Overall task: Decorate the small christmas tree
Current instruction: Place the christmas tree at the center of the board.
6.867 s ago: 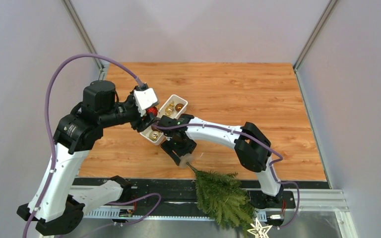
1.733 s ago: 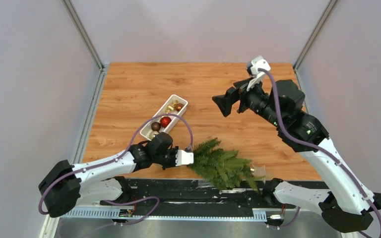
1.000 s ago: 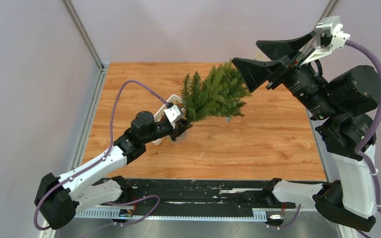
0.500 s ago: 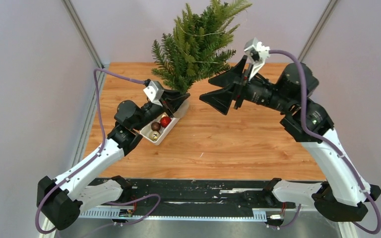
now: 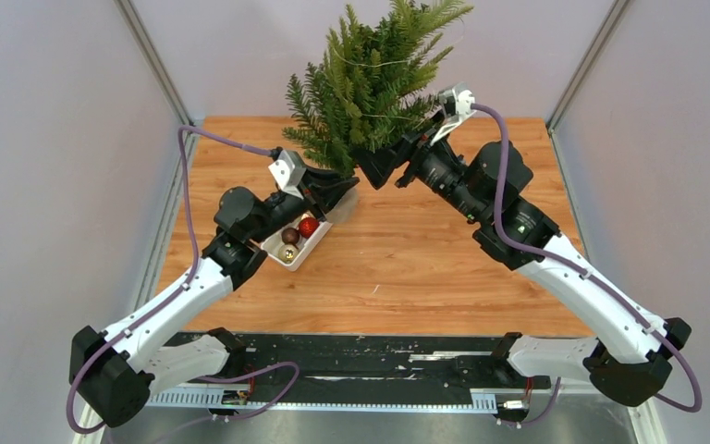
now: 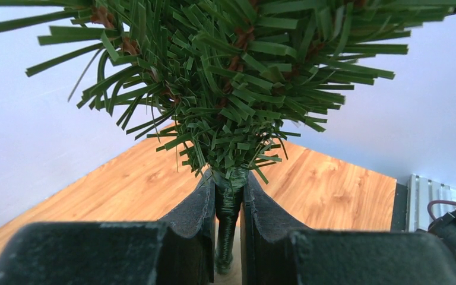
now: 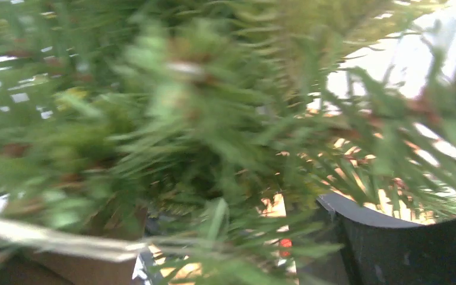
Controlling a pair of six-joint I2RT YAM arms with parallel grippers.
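Blurred christmas tree (image 7: 202,136), right wrist

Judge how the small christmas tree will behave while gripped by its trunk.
Probably light: the left gripper holds the small christmas tree by its thin trunk. Bushy crown above that pinch suggests it may pivot or tip. Its branches look springy, likely yielding under the right gripper.

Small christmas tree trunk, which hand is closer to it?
Left. The left hand clamps the small christmas tree at its trunk; the right hand is among the branches above.
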